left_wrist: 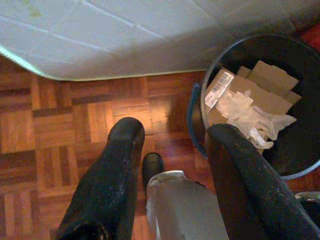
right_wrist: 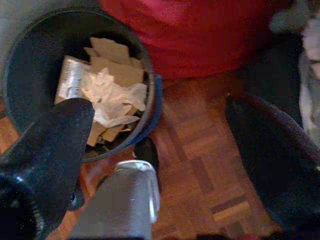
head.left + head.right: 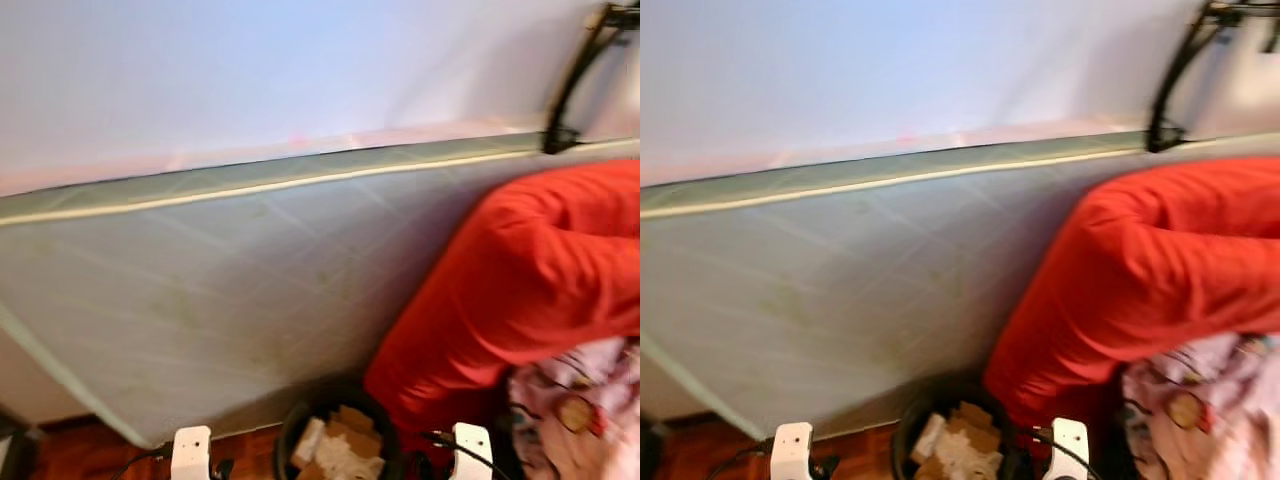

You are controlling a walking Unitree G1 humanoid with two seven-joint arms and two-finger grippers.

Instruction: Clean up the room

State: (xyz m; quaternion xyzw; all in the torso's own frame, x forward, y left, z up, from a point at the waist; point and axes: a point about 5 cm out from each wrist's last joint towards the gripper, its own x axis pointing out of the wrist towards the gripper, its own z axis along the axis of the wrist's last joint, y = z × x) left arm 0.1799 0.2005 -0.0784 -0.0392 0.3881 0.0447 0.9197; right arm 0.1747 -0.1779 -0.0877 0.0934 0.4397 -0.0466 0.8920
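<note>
**Both grippers empty beside the bin**

Left gripper (image 1: pixel 172 150) and right gripper (image 2: pixel 155 150) hang spread wide, holding nothing. I see the round black bin (image 1: pixel 295 55) of cardboard and crumpled paper (image 1: pixel 250 112) between them; light, soft scraps, best pinched at a fold.

Dark round trash bin (image 1: pixel 300 165) sits on the wood floor (image 1: pixel 60 125) by the mattress (image 3: pixel 220 290), holding cardboard scraps (image 1: pixel 260 85) and crumpled paper (image 1: pixel 250 115).

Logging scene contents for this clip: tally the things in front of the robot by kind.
Mattress: 1
Bin holding cardboard and crumpled paper: 1
Red cushion: 1
Patterned fabric: 1
Open grippers, left and right: 2
Total: 6
</note>
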